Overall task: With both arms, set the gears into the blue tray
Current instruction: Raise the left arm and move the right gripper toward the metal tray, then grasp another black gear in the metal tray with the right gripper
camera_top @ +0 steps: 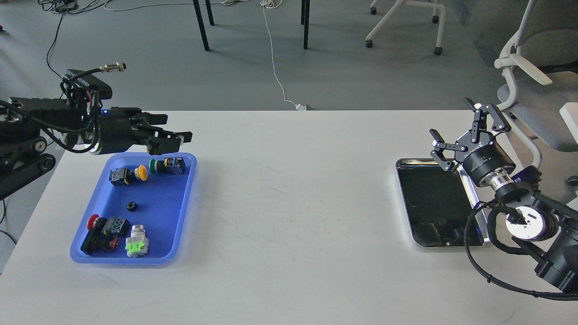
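The blue tray lies at the table's left side. One gear, a tiny black toothed ring, rests on its floor near the middle, apart from the other parts. My left gripper hovers above the tray's far edge, pointing right, open and holding nothing. My right gripper is raised over the far right corner of the silver tray, fingers spread wide open and empty. I see no other gears.
Several push-button switches share the blue tray: yellow and green caps at the far end, a red one and a light green one at the near end. Office chairs stand beyond the right edge.
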Controlling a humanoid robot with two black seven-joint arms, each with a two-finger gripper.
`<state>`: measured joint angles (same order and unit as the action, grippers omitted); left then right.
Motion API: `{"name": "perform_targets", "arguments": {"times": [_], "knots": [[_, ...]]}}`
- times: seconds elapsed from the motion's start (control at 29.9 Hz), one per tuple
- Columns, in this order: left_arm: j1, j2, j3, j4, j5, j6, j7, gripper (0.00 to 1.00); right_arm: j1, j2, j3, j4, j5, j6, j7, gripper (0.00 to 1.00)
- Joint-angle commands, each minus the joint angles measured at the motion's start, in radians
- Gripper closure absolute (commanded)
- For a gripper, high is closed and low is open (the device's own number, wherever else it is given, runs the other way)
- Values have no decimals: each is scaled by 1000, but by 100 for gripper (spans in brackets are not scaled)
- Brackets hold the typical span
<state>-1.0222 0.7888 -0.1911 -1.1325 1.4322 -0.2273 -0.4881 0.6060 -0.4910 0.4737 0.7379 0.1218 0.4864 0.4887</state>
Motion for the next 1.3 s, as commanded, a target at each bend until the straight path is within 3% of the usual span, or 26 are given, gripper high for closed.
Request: {"name": "perform_targets", "arguments": {"times": [0.0,0.07,0.17,0.3,0.47,0.6,0.87,1.04,1.27], "knots": [[36,-55,-71,-70,-411,-3,-1,8,5,-4,-1,8,-1,1,0,1],[77,-89,-94,-81,-589,-9,-1,2,6,-11,-1,20,-1,1,0,1],[149,-164,-198,-81,-761,-9,-1,1,9,-17,-1,31,-1,2,0,1],[328,-270,-445,-79,-802,-4,-1,1,15,-29,0,38,-2,2,0,1],[500,-382,-654,-73,-806,-9,-1,1,17,-46,-1,58,-42,2,0,1],[622,-440,-789,-66,-808,-13,117,1,20,-81,-1,81,-170,2,0,1],[692,-454,-815,-52,-805,-14,125,1,185,-303,-130,279,-738,2,0,1],[692,-451,-817,-56,-805,-13,125,1,418,-422,-389,402,-1026,2,0,1],[691,-450,-818,-62,-803,-13,125,1,672,-462,-752,488,-1636,2,0,1]]}}
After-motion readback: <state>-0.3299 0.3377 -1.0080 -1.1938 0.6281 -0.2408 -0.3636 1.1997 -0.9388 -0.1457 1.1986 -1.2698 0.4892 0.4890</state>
